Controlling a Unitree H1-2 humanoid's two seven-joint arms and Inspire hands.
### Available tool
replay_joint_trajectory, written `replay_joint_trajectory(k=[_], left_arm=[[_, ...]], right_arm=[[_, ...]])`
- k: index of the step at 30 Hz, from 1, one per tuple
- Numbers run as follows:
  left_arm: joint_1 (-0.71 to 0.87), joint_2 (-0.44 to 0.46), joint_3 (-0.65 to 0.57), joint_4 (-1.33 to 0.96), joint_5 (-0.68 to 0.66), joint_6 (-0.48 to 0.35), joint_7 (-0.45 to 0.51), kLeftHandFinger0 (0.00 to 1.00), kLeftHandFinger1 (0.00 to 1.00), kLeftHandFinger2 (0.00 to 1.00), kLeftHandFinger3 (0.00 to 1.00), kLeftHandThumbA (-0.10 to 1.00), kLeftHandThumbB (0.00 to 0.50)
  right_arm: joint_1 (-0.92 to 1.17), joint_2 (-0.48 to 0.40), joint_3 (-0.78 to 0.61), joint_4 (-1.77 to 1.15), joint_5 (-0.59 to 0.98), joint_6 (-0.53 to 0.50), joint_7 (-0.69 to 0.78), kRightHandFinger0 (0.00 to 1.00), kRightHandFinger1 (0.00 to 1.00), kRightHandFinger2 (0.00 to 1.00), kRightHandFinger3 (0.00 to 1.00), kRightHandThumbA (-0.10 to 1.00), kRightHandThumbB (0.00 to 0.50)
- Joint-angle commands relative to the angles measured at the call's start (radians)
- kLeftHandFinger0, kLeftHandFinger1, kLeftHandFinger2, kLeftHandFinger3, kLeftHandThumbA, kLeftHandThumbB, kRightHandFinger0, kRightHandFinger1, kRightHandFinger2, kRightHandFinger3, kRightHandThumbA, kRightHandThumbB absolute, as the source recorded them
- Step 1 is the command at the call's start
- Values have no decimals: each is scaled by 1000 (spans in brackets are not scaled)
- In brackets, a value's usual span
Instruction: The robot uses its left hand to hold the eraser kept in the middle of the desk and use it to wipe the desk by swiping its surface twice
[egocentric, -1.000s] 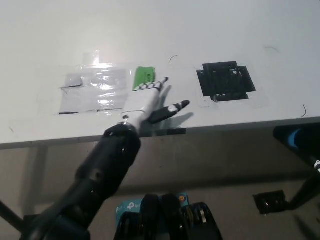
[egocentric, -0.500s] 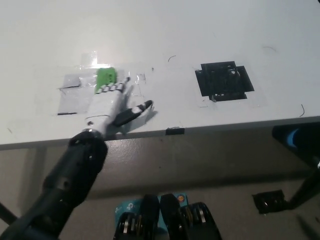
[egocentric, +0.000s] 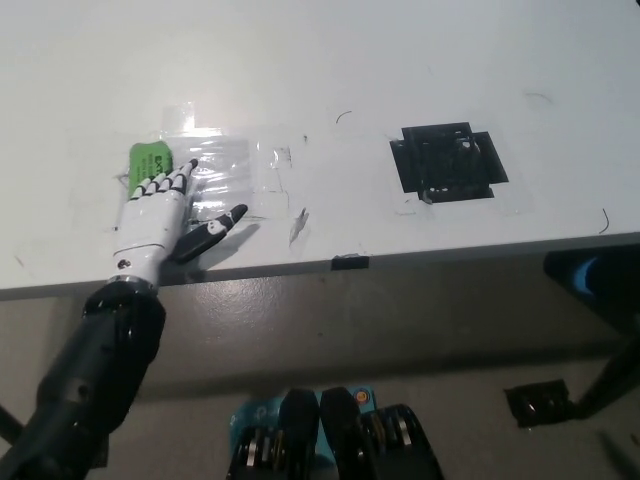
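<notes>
The green eraser (egocentric: 148, 159) lies at the far left of the white desk (egocentric: 320, 60), on the left end of a glossy clear-taped patch (egocentric: 215, 170). The white left hand (egocentric: 157, 215) lies flat over it from the near side, palm down. Its fingers (egocentric: 170, 183) are stretched forward and close together, with most of the tips resting on the eraser's near edge, and the thumb (egocentric: 215, 232) juts out to the right along the desk. This reads as pressing and pushing the eraser, not a closed wrap around it. The task puts the eraser in the middle of the desk, so finding it at the left end under a pressing hand suggests a swipe is at or near its leftmost reach. From this one view I cannot tell whether this is the first swipe or the second, so at least the return travel, and possibly a whole further pass, appears to be left.

Farther right, near the front edge, sits a small dark tape tab (egocentric: 350, 262). Beyond it a black taped square (egocentric: 448, 162) marks the desk, well apart from the hand. The black right hand is not in view
</notes>
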Motion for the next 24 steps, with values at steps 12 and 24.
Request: replay_joint_trajectory(k=[12, 24], left_arm=[[269, 21, 114, -84, -241, -63, -191, 1000, 1000, 1000, 1000, 1000, 417], [-30, -8, 308, -260, -431, -119, -162, 1000, 1000, 1000, 1000, 1000, 369]], right_arm=[[14, -33, -20, -45, 13, -18, 4, 951, 903, 833, 856, 1000, 63], [48, -36, -11, -41, 11, -25, 16, 929, 889, 841, 868, 1000, 69]])
